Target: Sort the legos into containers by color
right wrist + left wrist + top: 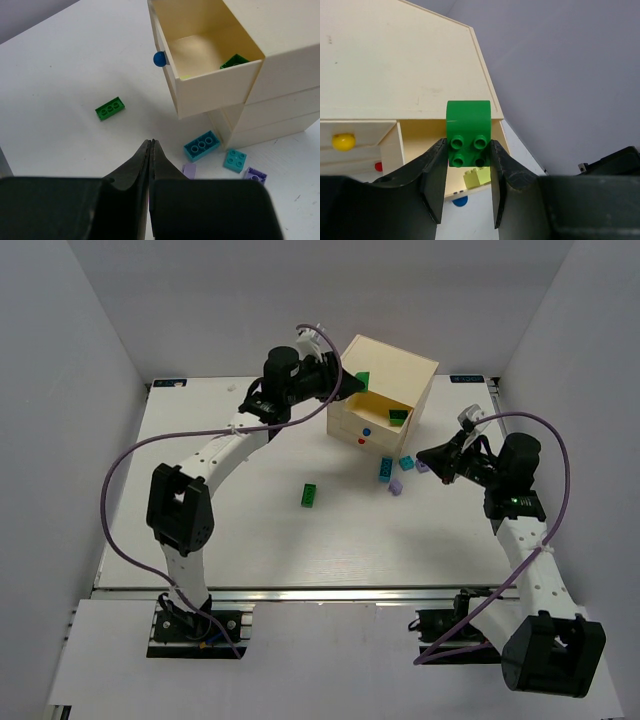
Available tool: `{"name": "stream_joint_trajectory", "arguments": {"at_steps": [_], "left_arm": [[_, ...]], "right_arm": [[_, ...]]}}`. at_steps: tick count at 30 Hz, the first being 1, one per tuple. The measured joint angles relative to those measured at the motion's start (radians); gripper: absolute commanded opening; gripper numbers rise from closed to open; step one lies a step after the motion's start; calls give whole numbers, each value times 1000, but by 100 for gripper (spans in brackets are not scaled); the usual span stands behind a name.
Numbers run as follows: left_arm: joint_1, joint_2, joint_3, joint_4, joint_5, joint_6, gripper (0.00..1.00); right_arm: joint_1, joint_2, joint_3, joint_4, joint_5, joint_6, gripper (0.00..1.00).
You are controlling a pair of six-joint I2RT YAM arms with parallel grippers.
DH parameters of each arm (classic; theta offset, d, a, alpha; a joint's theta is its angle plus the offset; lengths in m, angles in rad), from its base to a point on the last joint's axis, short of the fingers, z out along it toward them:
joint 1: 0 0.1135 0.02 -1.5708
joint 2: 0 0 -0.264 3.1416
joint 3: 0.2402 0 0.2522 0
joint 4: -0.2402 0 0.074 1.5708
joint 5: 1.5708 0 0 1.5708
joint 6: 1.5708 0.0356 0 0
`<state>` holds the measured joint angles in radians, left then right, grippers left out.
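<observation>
My left gripper (468,145) is shut on a dark green lego (468,131) with four studs, held above the cream chest (395,60) and its pulled-out drawer (380,408). A lime-yellow lego (477,177) lies in that drawer, and a dark green one (234,61) sits in its far corner. My right gripper (151,142) is shut with nothing between its fingers, high over the table in front of the chest. Beside it lie a long teal lego (201,145), a small teal one (235,160) and two lilac ones (189,171) (256,175). Another dark green lego (110,108) lies further left.
The chest (390,365) stands at the back centre of the white table (229,511), with a yellow knob (343,141), a red knob (361,441) and a blue knob (159,59) on its drawer fronts. White walls close in the table on both sides and at the back.
</observation>
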<state>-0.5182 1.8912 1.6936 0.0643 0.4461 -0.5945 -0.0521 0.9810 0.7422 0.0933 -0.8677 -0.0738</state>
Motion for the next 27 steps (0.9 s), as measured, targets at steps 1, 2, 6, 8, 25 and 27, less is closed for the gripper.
{"name": "stream_joint_trajectory", "arguments": {"at_steps": [1, 2, 6, 8, 25, 27], "left_arm": [[-6, 17, 22, -7, -3, 1, 35], [-10, 32, 44, -16, -6, 3, 38], [-26, 74, 104, -48, -18, 15, 51], [-33, 79, 112, -67, -21, 20, 52], [-23, -75, -6, -149, -86, 96, 2], [-17, -236, -160, -168, -150, 143, 2]], "right_arm": [[-2, 1, -2, 0, -1, 0, 0], [-4, 2, -2, 1, -3, 0, 0], [-11, 6, -4, 9, -6, 1, 0], [-13, 9, -4, 12, -10, 1, 5], [49, 41, -16, -106, -255, -349, 62], [114, 49, -16, -195, -264, -518, 67]]}}
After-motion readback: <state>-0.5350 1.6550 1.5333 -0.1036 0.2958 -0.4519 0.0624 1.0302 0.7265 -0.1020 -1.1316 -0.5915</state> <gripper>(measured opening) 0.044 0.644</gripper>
